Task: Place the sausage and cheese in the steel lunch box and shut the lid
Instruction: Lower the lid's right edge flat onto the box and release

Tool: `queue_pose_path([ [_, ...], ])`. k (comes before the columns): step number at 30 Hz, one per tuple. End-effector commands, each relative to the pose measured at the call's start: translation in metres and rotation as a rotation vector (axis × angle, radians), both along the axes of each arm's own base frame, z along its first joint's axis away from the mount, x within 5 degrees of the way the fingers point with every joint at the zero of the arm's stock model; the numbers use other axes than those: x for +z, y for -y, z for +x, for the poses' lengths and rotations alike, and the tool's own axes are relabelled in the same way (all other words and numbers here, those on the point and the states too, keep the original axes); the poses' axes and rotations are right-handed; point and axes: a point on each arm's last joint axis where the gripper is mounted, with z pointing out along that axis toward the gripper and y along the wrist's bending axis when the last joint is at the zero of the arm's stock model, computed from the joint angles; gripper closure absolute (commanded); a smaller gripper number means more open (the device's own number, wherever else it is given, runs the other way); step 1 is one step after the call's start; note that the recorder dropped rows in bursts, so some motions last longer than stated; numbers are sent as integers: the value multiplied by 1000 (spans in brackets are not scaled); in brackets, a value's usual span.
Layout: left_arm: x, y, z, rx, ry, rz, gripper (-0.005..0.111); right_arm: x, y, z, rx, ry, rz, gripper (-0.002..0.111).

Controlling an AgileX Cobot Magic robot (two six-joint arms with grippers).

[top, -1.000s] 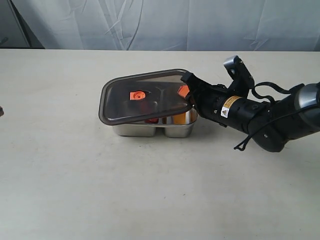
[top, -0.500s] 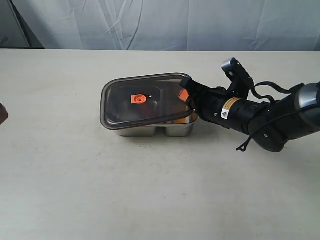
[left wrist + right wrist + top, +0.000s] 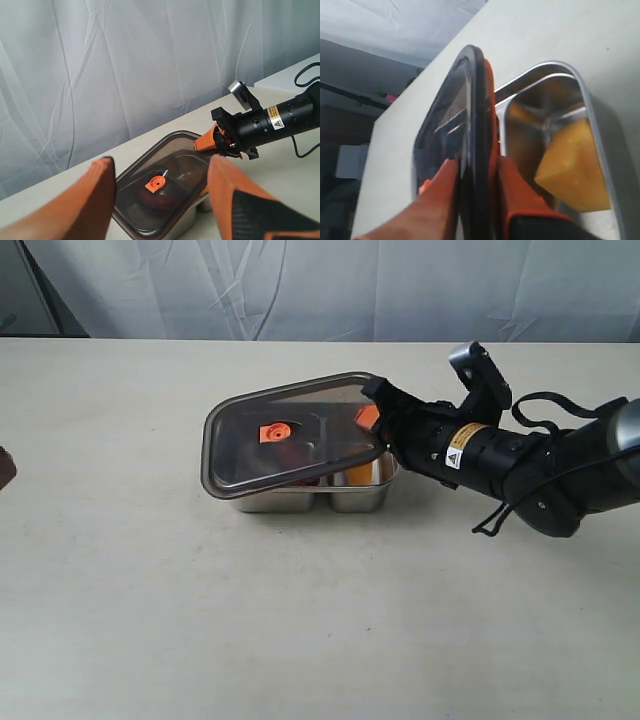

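Observation:
The steel lunch box (image 3: 300,502) stands mid-table. Over it lies the dark translucent lid (image 3: 290,430), tilted: its left end sits on the box rim and its right end is lifted. My right gripper (image 3: 372,420) is shut on that right edge, which the right wrist view shows as the lid rim (image 3: 470,100) pinched between the orange fingers (image 3: 517,195). The yellow cheese (image 3: 575,167) lies in the right compartment (image 3: 358,475). The sausage (image 3: 160,200) shows as a dark red shape through the lid. My left gripper (image 3: 161,162) hangs open and empty, well left of the box.
The lunch box rim (image 3: 600,115) is shiny and close beside my right fingers. A white curtain (image 3: 320,285) backs the pale table (image 3: 300,620). The right arm's black cables (image 3: 545,415) trail at the right. A dark tip (image 3: 5,468) shows at the left edge.
The lid's right end dipped toward the box half a second ago and is now lifted again, still in my right gripper. The left gripper has barely moved.

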Motion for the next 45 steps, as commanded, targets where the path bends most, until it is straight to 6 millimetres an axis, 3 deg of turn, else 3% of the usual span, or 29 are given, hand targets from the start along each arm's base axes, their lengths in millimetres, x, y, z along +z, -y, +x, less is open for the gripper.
queue_pose_path([
  [1, -1, 1, 1, -5, -10, -26, 54, 7, 1, 1, -31, 12, 127, 109],
  [13, -1, 1, 1, -5, -8, -23, 54, 21, -6, 2, -3, 51, 314, 109],
  [22, -1, 1, 1, -5, -8, -23, 54, 29, -7, 8, -10, 98, 343, 109],
  [32, -1, 1, 1, -5, -8, -23, 54, 16, 1, 11, -92, 44, 187, 109],
  [45, -1, 1, 1, -5, -8, -23, 54, -2, 2, 4, -47, -92, 24, 109],
])
